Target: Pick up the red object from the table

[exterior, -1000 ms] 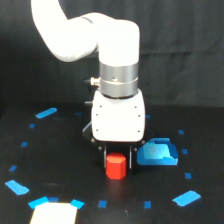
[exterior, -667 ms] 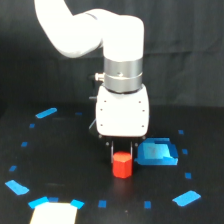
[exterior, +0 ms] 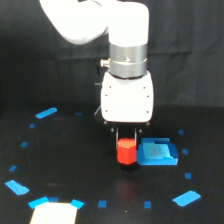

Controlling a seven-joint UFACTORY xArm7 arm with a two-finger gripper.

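Red object [exterior: 126,152], the small red-orange block, is named first, but the table [exterior: 75,165] is the largest thing in view: a wide black surface scattered with small blue tape marks, its far edge lost against an equally dark backdrop. Next in size is the white xArm, which enters from the top of the frame with its upper links cut off; a grey metal wrist ring sits above a boxy white housing. Below that housing hangs the gripper [exterior: 127,137], whose dark fingers are short, reaching down to the block and blurred against the black table. They stand to either side of the block's top, close against it, though whether they press it or merely flank it cannot be made out. The blue tray [exterior: 157,153] lies just beside the block on the exterior view's right. The block stands upright directly under the gripper; its base merges with shadow, so contact with the table cannot be judged. A pale patch [exterior: 54,212] is cut off by the bottom edge.
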